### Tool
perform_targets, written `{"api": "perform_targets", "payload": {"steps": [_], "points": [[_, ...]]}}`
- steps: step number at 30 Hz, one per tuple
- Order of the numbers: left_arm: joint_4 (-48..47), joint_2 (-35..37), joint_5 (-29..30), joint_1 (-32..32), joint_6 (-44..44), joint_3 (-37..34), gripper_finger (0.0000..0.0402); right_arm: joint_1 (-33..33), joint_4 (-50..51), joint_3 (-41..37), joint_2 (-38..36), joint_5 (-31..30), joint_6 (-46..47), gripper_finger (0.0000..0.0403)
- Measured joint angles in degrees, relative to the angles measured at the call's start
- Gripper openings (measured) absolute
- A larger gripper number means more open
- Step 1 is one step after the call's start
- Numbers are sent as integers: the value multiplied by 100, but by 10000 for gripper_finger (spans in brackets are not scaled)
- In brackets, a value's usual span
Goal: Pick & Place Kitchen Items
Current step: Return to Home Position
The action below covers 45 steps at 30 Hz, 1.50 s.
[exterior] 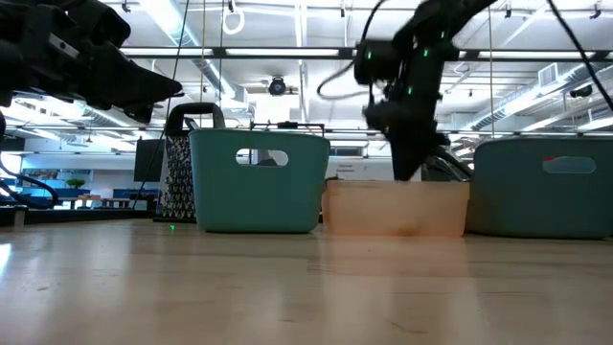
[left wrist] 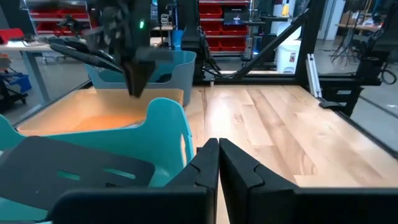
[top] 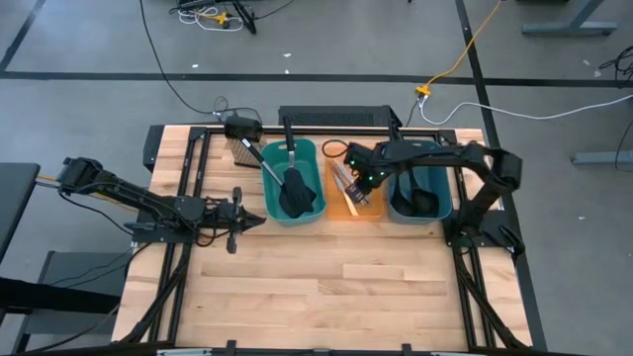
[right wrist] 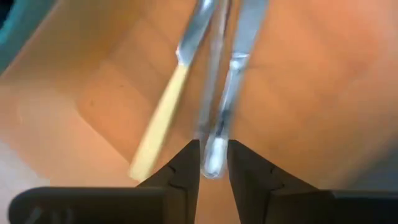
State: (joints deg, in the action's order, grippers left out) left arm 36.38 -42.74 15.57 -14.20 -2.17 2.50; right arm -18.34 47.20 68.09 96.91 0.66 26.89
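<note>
Right claw [right wrist: 212, 146] hangs over the orange bin [right wrist: 298, 93], fingers slightly parted above a silver knife [right wrist: 239, 68] lying inside beside the yellow-handled knife [right wrist: 163, 118]. Left claw [left wrist: 218, 144] is pressed together over the table [left wrist: 280, 137], beside the teal bin [left wrist: 165, 118].

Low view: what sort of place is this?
Probably a robotics lab or workshop hall: long strip lights overhead, shelved red bins in the background, and a yellow cable lying loose across the grey floor.

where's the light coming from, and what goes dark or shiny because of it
Low view: ceiling strip lights backlight the right gripper over the orange bin and the left gripper near the teal bin, both dark silhouettes. Right wrist view: silver knives gleam in that bin.
</note>
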Motion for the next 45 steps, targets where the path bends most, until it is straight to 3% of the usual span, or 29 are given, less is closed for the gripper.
{"api": "perform_targets", "payload": {"steps": [8,16,20,23,29,34,39,45], "points": [[23,0,137,0,142,0,18,243,250,599,-1361,-512,-1365,85],[183,0,264,-2,222,0,18,646,-108,612,-3198,-776,-2564,41],[363,-1,187,-2,972,106,18,988,-142,612,-3967,-830,-2884,9],[336,0,221,-2,1705,401,18,1264,-170,612,-4404,-924,-2978,9],[-1270,0,737,46,3029,1520,6,1787,-448,219,-5242,-875,-3260,6],[-2405,138,681,516,3169,2426,6,2036,-818,-622,-6246,-746,-3420,6],[-3165,479,-568,1469,2463,2921,4,2131,-1663,-1697,-7596,-203,-3662,5],[-3709,574,-1886,2653,1011,2782,3,2131,-2868,-3174,-8924,433,-3636,5]]}}
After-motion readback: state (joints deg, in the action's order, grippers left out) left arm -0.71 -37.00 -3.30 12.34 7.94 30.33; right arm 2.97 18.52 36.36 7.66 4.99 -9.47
